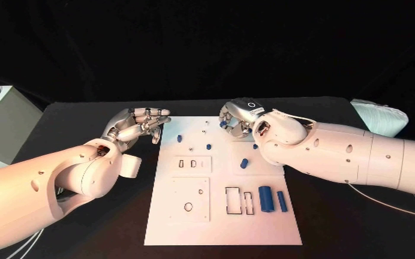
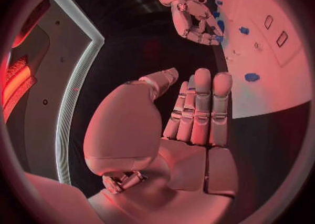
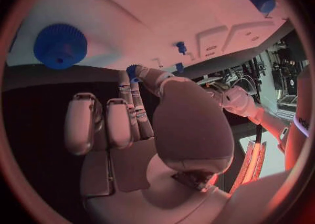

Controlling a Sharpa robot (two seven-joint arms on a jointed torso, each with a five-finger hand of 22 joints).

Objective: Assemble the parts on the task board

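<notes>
Task board [image 1: 223, 223] lies mid-surface [image 1: 78, 115], blue parts [image 1: 266, 199] lying and standing on it. Left robot hand [image 1: 138, 125] hovers beside its far left corner, fingers apart, holding nothing. Right robot hand [image 1: 238, 117], at the far edge, pinches a small blue gear [image 3: 133, 71].

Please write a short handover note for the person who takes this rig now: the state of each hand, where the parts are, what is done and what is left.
Left hand: holds nothing, fingers apart, beside the task board, near its far left corner.
Right hand: over the board's far edge, pinching a small blue part at its fingertips.
On the board: a blue gear near the right hand, several small blue pieces on the far half, two blue bars side by side at the near right.
Done: one part picked up.
Left: seat it and assemble the rest; the slots beside the bars look empty.
</notes>
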